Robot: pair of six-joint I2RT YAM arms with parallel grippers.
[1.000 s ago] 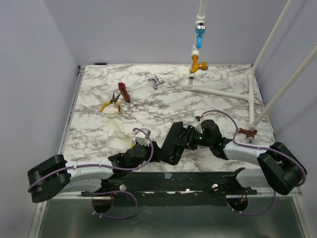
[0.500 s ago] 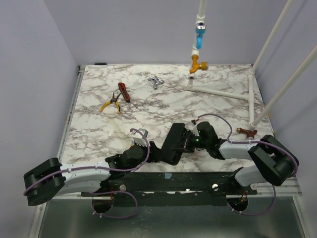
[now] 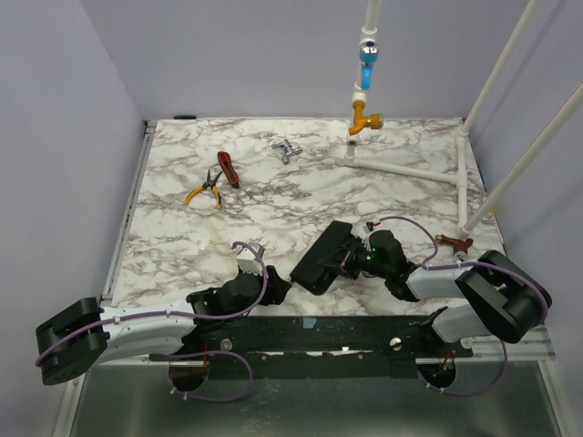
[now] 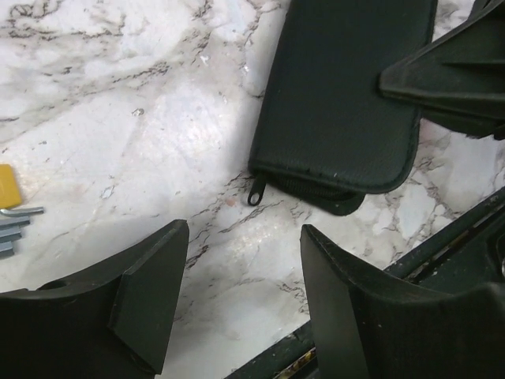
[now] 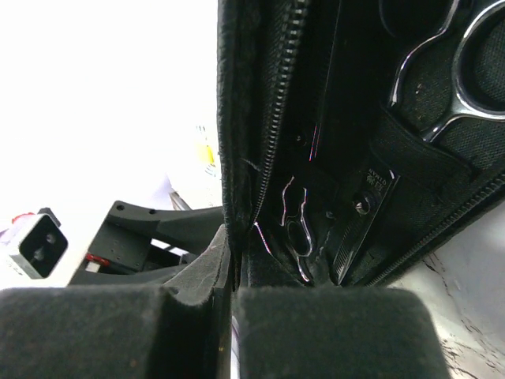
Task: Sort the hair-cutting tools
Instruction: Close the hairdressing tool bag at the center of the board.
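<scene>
A black zip case [image 3: 319, 258] lies near the table's front middle. My right gripper [image 3: 351, 259] is shut on the case's zip-edged flap [image 5: 237, 142] and holds it up. Inside, thin silver scissors with finger loops [image 5: 442, 71] sit under straps, with a second silver loop [image 5: 296, 229] lower down. I cannot make out the black comb. My left gripper [image 3: 273, 287] is open and empty, a little to the left of the case. In the left wrist view it [image 4: 241, 292] sits over bare marble, with the case [image 4: 339, 103] and its zip pull [image 4: 256, 193] ahead.
Yellow-handled pliers [image 3: 203, 191] and a red-handled tool [image 3: 228, 168] lie at the back left. A silver metal part [image 3: 287, 150] lies at the back middle. A white pipe frame [image 3: 410, 170] with an orange valve [image 3: 366, 116] stands at the back right. A brown fitting [image 3: 454, 243] lies at the right.
My left gripper has drawn back from the case, to the left and toward the near edge. My right gripper has closed on the case flap and has shifted slightly right.
</scene>
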